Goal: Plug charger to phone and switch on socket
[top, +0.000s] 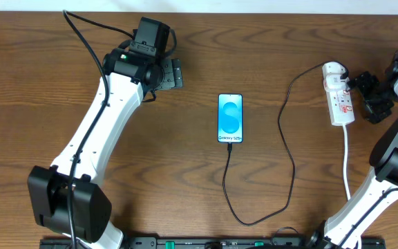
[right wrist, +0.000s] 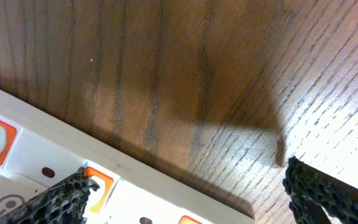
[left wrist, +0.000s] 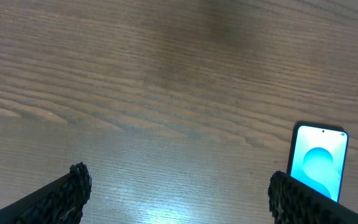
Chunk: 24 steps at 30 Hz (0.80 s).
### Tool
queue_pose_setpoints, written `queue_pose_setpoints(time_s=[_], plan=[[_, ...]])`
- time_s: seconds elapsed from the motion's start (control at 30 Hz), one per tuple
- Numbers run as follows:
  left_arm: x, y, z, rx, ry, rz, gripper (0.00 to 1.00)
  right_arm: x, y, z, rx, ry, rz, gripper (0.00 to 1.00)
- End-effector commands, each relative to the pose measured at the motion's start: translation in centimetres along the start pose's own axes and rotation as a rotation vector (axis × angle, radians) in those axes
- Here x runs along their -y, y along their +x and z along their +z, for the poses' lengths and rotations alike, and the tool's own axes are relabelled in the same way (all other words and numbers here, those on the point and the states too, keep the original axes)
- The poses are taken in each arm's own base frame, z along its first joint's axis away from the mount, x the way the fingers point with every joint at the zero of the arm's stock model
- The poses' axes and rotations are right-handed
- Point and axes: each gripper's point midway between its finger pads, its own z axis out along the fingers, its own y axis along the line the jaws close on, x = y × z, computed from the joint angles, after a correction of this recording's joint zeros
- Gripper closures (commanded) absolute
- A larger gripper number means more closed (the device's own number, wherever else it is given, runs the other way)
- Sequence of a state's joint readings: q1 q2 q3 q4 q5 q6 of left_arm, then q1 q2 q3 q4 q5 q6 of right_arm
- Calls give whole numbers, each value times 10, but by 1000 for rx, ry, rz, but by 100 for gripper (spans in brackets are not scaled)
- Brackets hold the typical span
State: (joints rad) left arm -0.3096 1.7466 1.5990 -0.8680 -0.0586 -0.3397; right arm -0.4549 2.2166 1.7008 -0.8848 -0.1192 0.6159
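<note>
The phone (top: pixel 230 117) lies face up mid-table with its blue screen lit; it also shows in the left wrist view (left wrist: pixel 319 160). The thin black charger cable (top: pixel 290 166) runs from the phone's bottom edge, where its plug tip (top: pixel 230 144) meets the phone. It loops toward the front and goes up to the top end of the white socket strip (top: pixel 338 97). My right gripper (top: pixel 359 97) is open right beside the strip. In the right wrist view (right wrist: pixel 188 190) one finger is over the strip (right wrist: pixel 36 146) near an orange switch (right wrist: pixel 101 180). My left gripper (top: pixel 174 72) (left wrist: pixel 179 193) is open and empty, left of the phone.
The strip's white cord (top: pixel 345 159) runs toward the front along the right arm's base. Both arm bases stand at the front edge of the wooden table (top: pixel 185 180).
</note>
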Motion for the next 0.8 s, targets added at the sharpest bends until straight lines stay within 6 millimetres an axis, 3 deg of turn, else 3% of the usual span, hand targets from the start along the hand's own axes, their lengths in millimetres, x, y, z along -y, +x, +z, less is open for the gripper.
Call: queue_pose_setpoints(time_s=[0.0,0.43,0.53,0.67,0.77], plan=[[-4,2,3,-7,-19,8,8,-12,29,10,-83,-4,-46,1],[-4,2,3,-7,-19,8,8,-19,38,11,-92,-2,-84,1],[-4,2,3,-7,-19,8,8,-13,44,7,-119,18,-75,1],[-4,2,3,-7,-19,8,8,-1,44,-14,-130,32,-49,1],[-4,2,3,-7,-19,9,8,3,41,-42,-103,19,-34,1]])
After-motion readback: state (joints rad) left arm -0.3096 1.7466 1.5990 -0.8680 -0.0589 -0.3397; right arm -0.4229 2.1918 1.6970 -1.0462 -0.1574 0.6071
